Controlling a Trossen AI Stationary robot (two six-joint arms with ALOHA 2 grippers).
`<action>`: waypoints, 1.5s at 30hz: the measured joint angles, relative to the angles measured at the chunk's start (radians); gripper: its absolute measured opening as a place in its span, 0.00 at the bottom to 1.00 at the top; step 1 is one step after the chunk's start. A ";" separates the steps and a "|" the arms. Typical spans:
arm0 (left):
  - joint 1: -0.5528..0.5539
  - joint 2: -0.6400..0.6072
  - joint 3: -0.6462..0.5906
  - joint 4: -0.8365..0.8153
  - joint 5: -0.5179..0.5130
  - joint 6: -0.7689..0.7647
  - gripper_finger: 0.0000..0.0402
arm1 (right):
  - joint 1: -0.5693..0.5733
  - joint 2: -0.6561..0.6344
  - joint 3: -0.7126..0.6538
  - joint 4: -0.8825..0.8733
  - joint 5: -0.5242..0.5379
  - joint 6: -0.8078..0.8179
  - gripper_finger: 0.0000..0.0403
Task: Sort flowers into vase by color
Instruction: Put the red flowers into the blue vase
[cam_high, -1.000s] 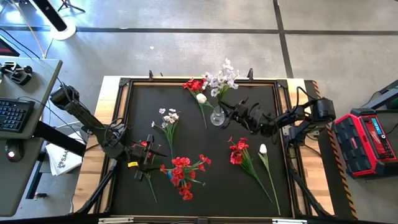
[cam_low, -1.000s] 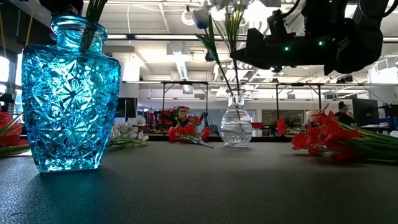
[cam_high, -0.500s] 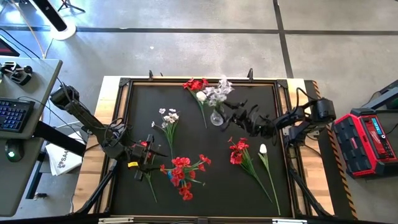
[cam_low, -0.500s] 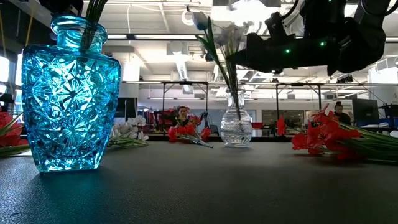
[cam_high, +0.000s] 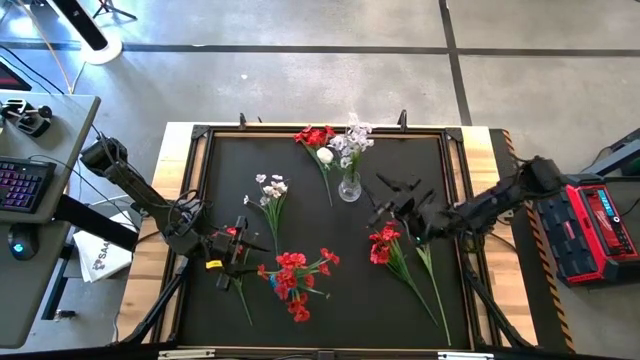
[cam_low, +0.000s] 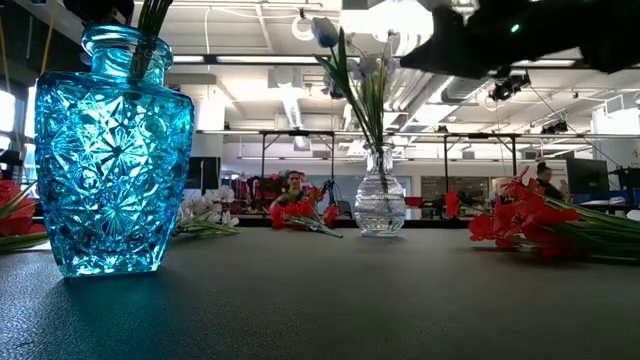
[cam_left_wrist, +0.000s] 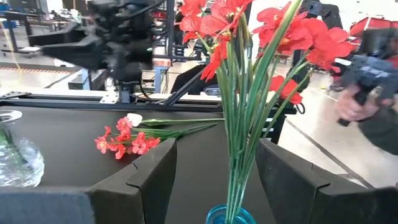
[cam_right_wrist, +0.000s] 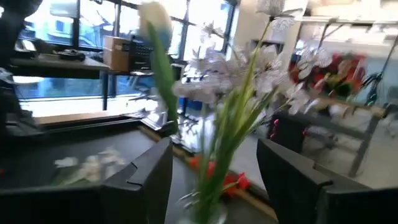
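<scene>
High view: The clear vase (cam_high: 349, 187) stands on the black table (cam_high: 300, 150), toward its far edge, and holds pale flowers (cam_high: 352, 137) with a white bud (cam_high: 324, 156) leaning out of it. A red sprig (cam_high: 314, 135) lies on the mat just beside the vase. White sprigs (cam_high: 270, 189) lie flat, near the vase on the left arm's side. The right gripper (cam_high: 388, 200) hovers near the vase, apart from it, fingers spread and empty. Below that gripper lies a red sprig with long stems (cam_high: 384, 243), and a white bud on a stem (cam_high: 422, 239) lies just beside it. The left gripper (cam_high: 245, 250) sits well apart from the clear vase, next to the red bunch (cam_high: 295, 272).

Low view: The blue vase (cam_low: 112, 150) stands close to the camera with green stems in its neck. The clear vase (cam_low: 380, 205) stands farther back, pale flowers (cam_low: 360, 60) upright in it. Red blooms (cam_low: 525, 215) lie beside it.

Left wrist view: The left fingers (cam_left_wrist: 152, 180) are parted on either side of the blue vase rim (cam_left_wrist: 230, 216), from which red flowers (cam_left_wrist: 249, 25) rise; they touch nothing.

Right wrist view: The right fingers (cam_right_wrist: 143, 183) stand apart, the pale flowers (cam_right_wrist: 242, 74) beyond them.
</scene>
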 joint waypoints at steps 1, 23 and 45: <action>0.000 0.000 0.000 0.000 -0.019 -0.001 0.51 | 0.033 -0.017 0.009 -0.048 0.014 0.033 0.52; 0.005 0.081 0.579 -1.364 0.121 -1.126 0.41 | 0.313 0.142 0.242 -0.682 -0.142 0.570 0.52; -0.131 0.462 0.570 -1.392 0.458 -1.942 0.60 | 0.305 0.279 0.242 -0.675 -0.146 0.492 0.52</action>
